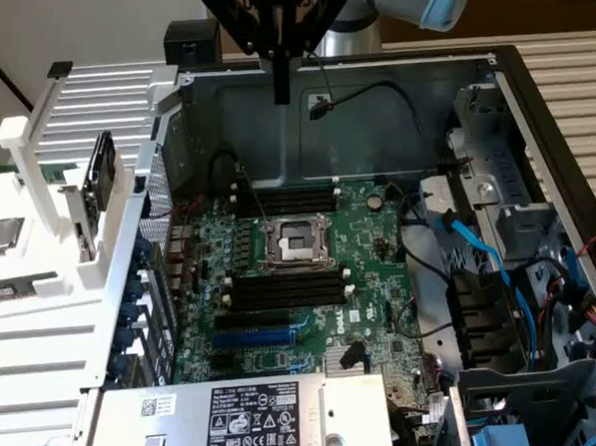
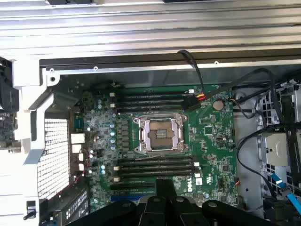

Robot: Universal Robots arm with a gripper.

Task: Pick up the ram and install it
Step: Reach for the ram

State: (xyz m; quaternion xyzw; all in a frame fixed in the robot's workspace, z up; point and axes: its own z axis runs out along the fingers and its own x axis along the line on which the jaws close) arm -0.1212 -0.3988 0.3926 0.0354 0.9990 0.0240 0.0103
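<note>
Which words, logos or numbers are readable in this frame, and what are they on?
"DELL": white print on the green motherboard.
"DELL": top of the black label on the silver power supply; its fine print is too small to read.
Code sticker beside it: unreadable.

My tool (image 1: 281, 87): black all over. Motherboard (image 1: 376, 252): green, speckled with small silver and black parts. Memory slots (image 1: 284, 297): black with white end clips. I note one further slot (image 1: 252, 333) in blue. Socket frame (image 1: 295, 241): silver. Cables (image 1: 491, 263): mostly black, some light blue. Rack (image 1: 33, 319): white, ribbed. Case wall (image 1: 383, 118): grey.
</note>
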